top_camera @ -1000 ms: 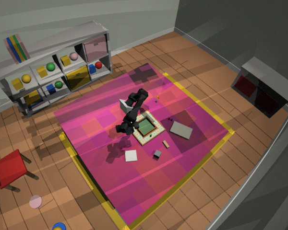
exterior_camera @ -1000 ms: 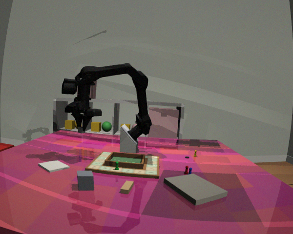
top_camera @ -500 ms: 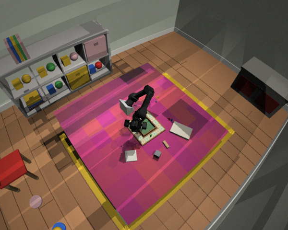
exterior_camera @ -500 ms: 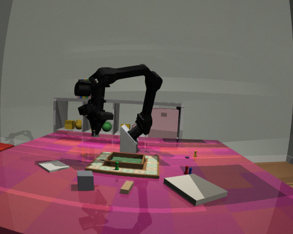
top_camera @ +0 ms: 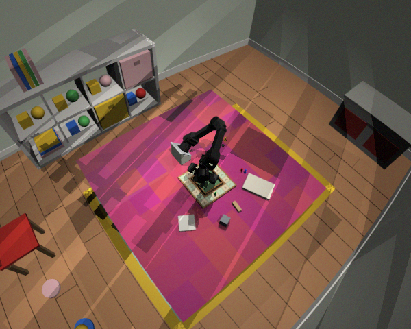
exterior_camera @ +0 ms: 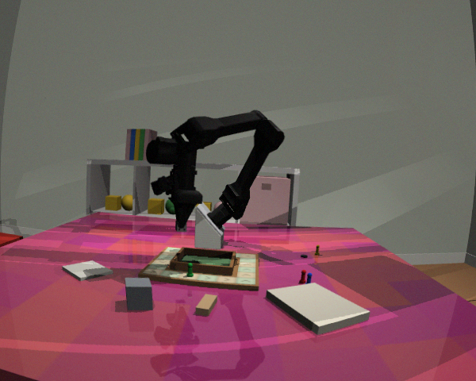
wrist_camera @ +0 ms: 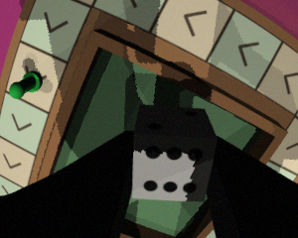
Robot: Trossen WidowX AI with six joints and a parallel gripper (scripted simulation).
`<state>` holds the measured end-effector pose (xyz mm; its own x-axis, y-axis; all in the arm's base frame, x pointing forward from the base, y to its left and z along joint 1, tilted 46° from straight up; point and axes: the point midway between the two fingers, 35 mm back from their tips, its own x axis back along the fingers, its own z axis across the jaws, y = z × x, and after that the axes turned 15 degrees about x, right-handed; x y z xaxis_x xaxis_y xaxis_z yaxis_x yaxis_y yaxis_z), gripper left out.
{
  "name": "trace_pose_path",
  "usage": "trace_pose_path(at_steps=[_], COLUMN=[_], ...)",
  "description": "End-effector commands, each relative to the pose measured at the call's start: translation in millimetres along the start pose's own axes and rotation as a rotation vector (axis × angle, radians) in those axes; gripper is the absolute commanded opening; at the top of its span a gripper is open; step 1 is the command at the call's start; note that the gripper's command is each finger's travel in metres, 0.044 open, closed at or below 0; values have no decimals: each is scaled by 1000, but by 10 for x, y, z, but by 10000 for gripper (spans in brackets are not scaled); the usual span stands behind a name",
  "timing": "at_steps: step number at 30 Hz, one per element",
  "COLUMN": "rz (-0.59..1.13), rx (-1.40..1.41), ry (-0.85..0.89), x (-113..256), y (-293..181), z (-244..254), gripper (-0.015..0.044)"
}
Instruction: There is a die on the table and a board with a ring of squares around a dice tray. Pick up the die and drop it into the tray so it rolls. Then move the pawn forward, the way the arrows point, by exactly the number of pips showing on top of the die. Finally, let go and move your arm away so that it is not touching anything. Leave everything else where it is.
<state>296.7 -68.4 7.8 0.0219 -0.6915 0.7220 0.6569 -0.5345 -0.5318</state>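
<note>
My gripper is shut on the white die with black pips, held above the tray. The face turned to the wrist camera shows six pips; a shaded face beside it shows two. The brown-walled dice tray has a green floor and nothing is seen lying in it. It sits in the middle of the board. The green pawn stands upright on a cream square; arrows beside it point down the wrist view.
A grey cube, a tan block, a thick white slab and a thin one lie around the board. Red, blue and yellow pawns stand at the right.
</note>
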Motion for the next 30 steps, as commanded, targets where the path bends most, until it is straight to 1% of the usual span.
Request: trace_pose_path(at_steps=[1, 11, 18, 30], rz=[13, 29, 18, -276], rx=[-104, -357, -374, -365], ry=[2, 5, -13, -271], x=[-73, -206, -227, -337], y=[-182, -596, -629, -648], z=[76, 235, 235, 139], gripper=[0, 0, 0, 0])
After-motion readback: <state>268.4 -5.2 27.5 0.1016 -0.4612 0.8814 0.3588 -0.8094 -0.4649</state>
